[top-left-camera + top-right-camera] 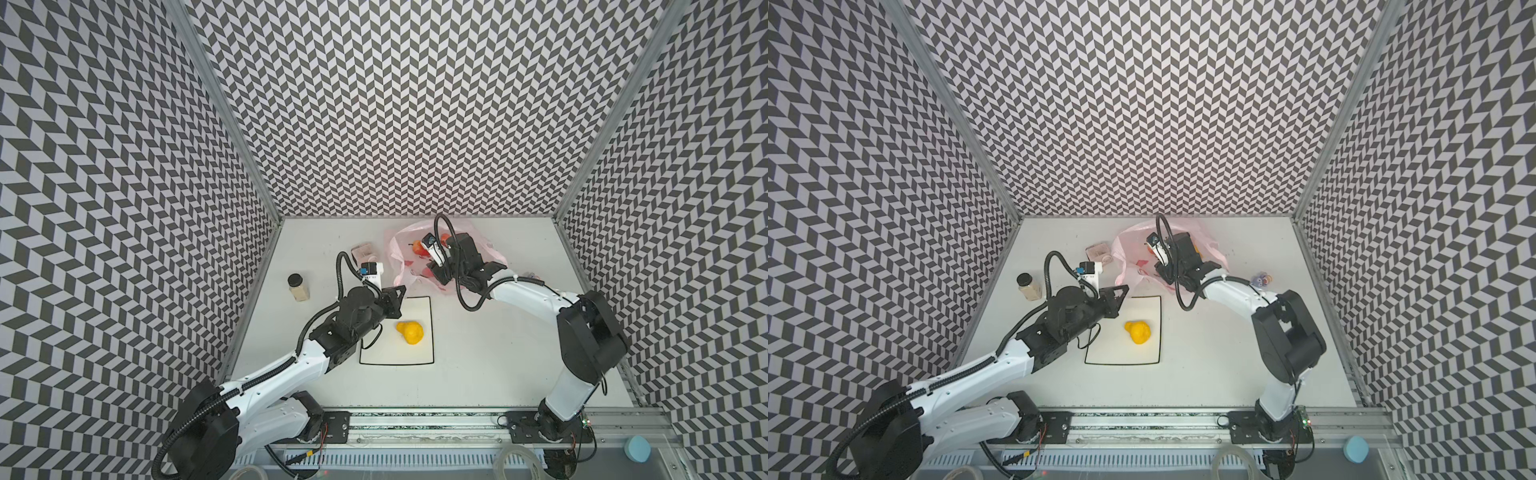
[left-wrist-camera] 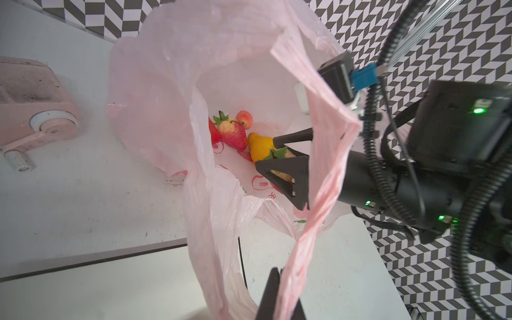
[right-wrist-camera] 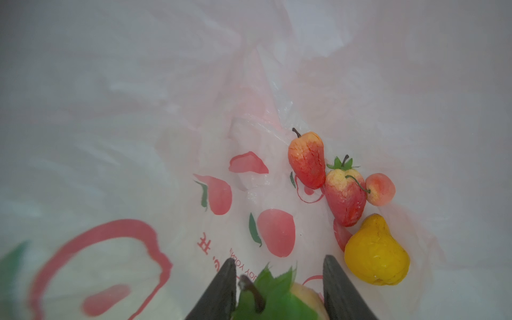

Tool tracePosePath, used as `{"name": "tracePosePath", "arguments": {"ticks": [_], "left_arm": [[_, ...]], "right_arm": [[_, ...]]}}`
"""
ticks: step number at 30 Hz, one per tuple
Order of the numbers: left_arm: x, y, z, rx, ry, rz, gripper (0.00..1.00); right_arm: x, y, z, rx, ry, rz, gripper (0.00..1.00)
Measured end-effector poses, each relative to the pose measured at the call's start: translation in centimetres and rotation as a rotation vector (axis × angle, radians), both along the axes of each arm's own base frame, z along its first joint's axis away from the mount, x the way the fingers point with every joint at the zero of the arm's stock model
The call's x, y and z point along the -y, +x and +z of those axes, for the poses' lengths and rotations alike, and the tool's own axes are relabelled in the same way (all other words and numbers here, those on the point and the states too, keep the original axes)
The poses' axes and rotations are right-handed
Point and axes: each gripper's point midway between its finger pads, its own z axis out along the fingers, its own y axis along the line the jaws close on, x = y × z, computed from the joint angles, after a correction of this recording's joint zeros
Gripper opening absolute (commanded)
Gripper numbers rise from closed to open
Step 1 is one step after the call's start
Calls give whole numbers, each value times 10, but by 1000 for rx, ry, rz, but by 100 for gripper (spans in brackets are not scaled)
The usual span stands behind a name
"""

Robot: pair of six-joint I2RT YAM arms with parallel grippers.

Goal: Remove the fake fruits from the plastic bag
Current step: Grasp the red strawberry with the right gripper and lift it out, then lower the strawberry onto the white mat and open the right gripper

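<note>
Strawberry retrieval: right hand (image 3: 279,266), deep inside the plastic bag (image 2: 166,83), looks clamped on a leaf-capped strawberry (image 3: 279,296), while left hand (image 2: 281,299) pinches the bag's handle, holding its mouth open. A slow, straight pull out through that mouth seems wisest, to avoid snagging the film. Inside the bag lie one loose strawberry (image 3: 306,159), one red-orange fruit with a bare stem, one bagged pear (image 3: 375,252) and one pink round piece (image 3: 380,189). One freed pear (image 1: 410,331) rests outside the bag on the tabletop (image 1: 498,353).

I count two yellow pears (image 1: 410,332) (image 3: 376,250), two strawberries (image 3: 307,159) (image 3: 345,196) (image 3: 277,293), one red-orange fruit with a bare stem and one small pink round fruit (image 3: 380,189). Then one plastic bag (image 1: 392,249), one dark-lidded jar (image 1: 298,286), one pink crank toy (image 2: 33,110), one tiny purplish trinket (image 1: 1261,279), one black-edged white mat (image 1: 395,353), one pale blue round thing (image 1: 638,449), and two robot arms (image 1: 282,374) (image 1: 528,293) carrying two tools (image 1: 400,291) (image 3: 278,260).
</note>
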Motion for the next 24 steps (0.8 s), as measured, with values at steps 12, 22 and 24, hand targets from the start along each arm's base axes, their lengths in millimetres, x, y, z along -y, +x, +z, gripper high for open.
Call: {"name": "tracePosePath", "arguments": {"ticks": [12, 22, 24], "left_arm": [[-6, 10, -1, 9, 8, 39, 0], [-29, 34, 6, 33, 18, 104, 0], [-31, 37, 10, 43, 16, 106, 0]], "right_arm": [[-23, -119, 69, 50, 192, 304, 32], [-91, -240, 16, -73, 204, 549, 31], [-103, -252, -1, -96, 170, 568, 31]]}}
